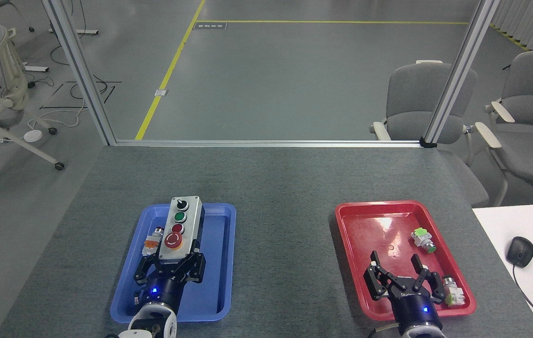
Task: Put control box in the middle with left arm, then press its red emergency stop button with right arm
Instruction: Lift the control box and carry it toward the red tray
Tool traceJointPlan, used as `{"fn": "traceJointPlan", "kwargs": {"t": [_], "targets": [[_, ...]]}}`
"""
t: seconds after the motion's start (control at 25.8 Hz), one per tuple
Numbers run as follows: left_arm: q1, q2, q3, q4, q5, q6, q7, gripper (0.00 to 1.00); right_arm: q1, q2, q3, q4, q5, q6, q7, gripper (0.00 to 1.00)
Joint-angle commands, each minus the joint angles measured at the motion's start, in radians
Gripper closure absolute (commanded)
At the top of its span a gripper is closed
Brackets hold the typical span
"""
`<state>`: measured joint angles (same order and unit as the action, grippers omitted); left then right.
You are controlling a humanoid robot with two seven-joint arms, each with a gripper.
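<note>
The control box (179,226), light grey with a black base, is lifted above the blue tray (217,263) and leans slightly right. My left gripper (171,264) is shut on its near end. Along its top run a black knob, a green button, a small red button and the red emergency stop button (173,240) nearest my fingers. My right gripper (397,265) hovers open over the near part of the red tray (365,225), holding nothing.
A small loose push-button part (152,239) lies in the blue tray, partly hidden behind the box. Two more loose parts (423,239) (453,291) lie in the red tray. A white desk with a mouse (520,251) is at right.
</note>
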<state>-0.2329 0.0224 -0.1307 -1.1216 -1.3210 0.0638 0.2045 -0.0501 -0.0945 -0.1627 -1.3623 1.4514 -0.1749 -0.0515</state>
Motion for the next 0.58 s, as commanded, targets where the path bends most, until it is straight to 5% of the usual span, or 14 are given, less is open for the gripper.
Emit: {"fn": "traceJointPlan", "kwargs": {"t": [0.0, 0.54], "targets": [[0.003, 0.002, -0.009, -0.075, 0.006, 0.005, -0.002, 1.00, 0.003, -0.001, -0.001, 0.002, 0.000, 0.008, -0.001, 0.01], [-0.006, -0.150, -0.323, -0.110, -0.011, 0.074, -0.030, 1.00, 0.004, 0.007, 0.003, -0.001, 0.000, 0.002, -0.001, 0.01]]}}
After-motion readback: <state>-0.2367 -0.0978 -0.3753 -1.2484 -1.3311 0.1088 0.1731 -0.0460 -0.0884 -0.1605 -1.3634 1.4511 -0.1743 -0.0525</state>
